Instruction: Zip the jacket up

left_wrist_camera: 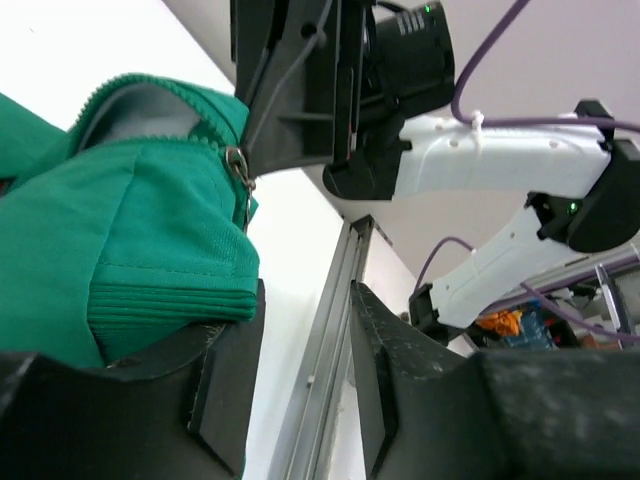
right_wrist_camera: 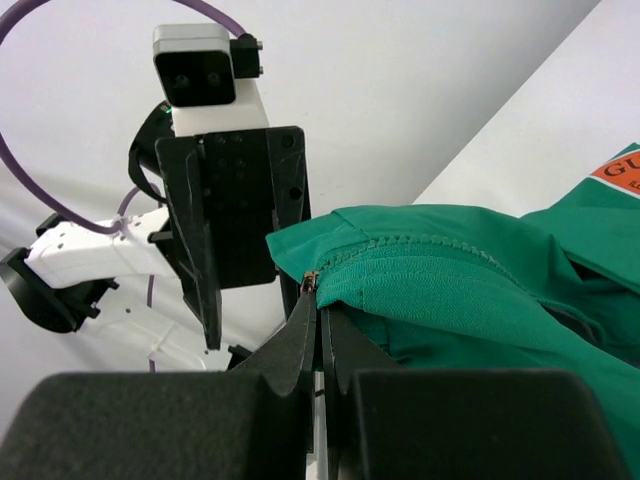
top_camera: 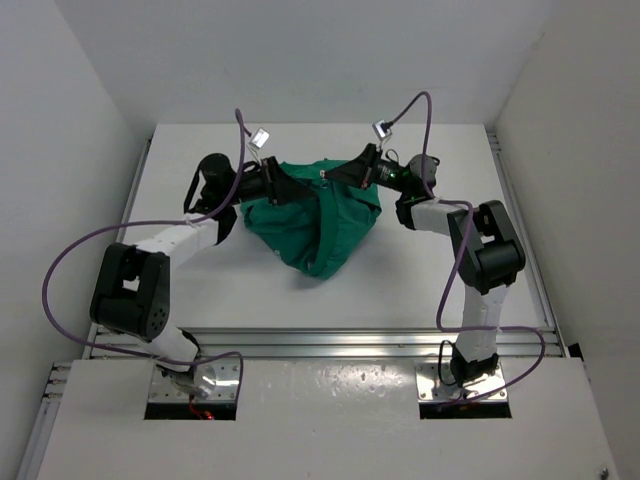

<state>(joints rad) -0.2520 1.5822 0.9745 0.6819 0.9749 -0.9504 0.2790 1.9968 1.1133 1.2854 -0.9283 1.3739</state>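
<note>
A: Starting with the biggest: the table (top_camera: 200,290)?

B: White, edged by an aluminium rail (top_camera: 350,340) along the near side. Crossed by the left arm (top_camera: 150,270) and the right arm (top_camera: 480,250), both bent inward toward the far middle.

A: And between them?

B: Holding up the green jacket (top_camera: 320,230) there, around mid-table. Bunched, raised along its far edge at gripper height, slumping to a point toward the near side.

A: Left gripper (left_wrist_camera: 307,300)?

B: Spread apart, showing rail and table through the gap. Carrying the jacket's ribbed band (left_wrist_camera: 170,305) on top of one finger (left_wrist_camera: 225,400), not between the two. Gripping nothing.

A: Right gripper (right_wrist_camera: 321,305)?

B: Pressed together, pinching the jacket's edge right at the zipper slider (right_wrist_camera: 311,278). Pointing left, almost nose to nose with the left one.

A: More on the zipper?

B: From the right wrist, a line of teeth (right_wrist_camera: 420,245) leading rightward from the slider. From the left wrist, a metal pull tab (left_wrist_camera: 238,170) dangling just beside the right fingers.

A: Anything smaller?

B: Only the corner of an orange patch (right_wrist_camera: 620,170) with dark lettering, cut off at the right edge of the right wrist view.
</note>
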